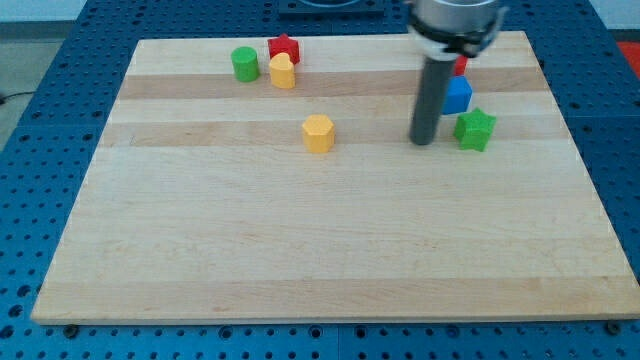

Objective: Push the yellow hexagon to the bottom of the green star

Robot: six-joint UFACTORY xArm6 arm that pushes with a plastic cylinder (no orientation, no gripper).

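The yellow hexagon [318, 133] lies near the middle of the wooden board, in its upper half. The green star [475, 129] lies at the view's right, well apart from the hexagon. My tip [422, 141] rests on the board just left of the green star, with a small gap between them, and far to the right of the yellow hexagon.
A blue block [458, 95] sits just above the green star, with a small red block [461, 66] behind it, partly hidden by the rod. At the top left are a green cylinder [245, 64], a red star [284, 47] and a second yellow block [283, 71].
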